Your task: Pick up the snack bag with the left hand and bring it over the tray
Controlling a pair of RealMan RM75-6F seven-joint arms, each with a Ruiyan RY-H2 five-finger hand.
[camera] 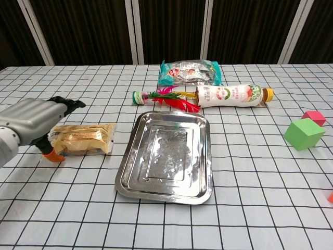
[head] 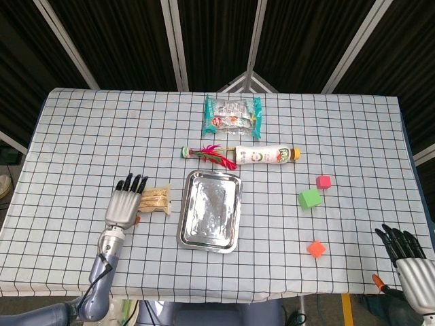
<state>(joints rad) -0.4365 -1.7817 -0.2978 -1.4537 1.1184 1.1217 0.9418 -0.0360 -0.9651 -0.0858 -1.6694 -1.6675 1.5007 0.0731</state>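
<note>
A clear snack bag [head: 155,200] of pale yellow sticks lies flat on the checked cloth, just left of the steel tray [head: 185,225]. My left hand [head: 125,203] is over the bag's left end, fingers stretched out and apart, holding nothing. In the chest view the left hand [camera: 32,121] covers that end of the snack bag [camera: 86,137], with the tray [camera: 125,172] to its right. Whether the hand touches the bag I cannot tell. My right hand [head: 408,259] hangs at the table's near right corner, fingers spread and empty.
Behind the tray lie a red feathered shuttlecock [head: 208,154] and a white bottle [head: 265,155] on its side. A teal snack pack [head: 233,115] lies further back. A green cube [head: 310,198], pink cube [head: 323,181] and orange cube [head: 316,248] sit at the right.
</note>
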